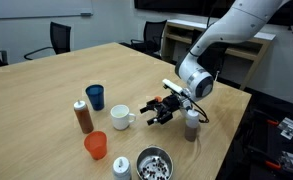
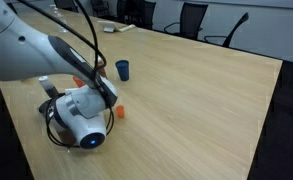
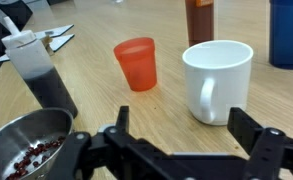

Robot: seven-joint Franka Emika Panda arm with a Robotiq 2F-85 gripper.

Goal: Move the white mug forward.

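White mug (image 1: pixel 122 117) upright on table (image 1: pixel 46 90); pincer (image 1: pixel 147 113) just beside it, jaws seemingly apart.

In an exterior view, the camera looks down from a raised spot across the surface (image 1: pixel 46 90), with the arm (image 1: pixel 236 30) entering at right. In an exterior view set close behind the arm, the lens faces far chairs (image 2: pixel 191 18). The wrist view peers low past the end effector (image 3: pixel 181 135) at the near mug (image 3: pixel 218 75). All three share the blue cup (image 1: pixel 95 96).

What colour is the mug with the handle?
The mug is plain white; the wrist view shows it best.
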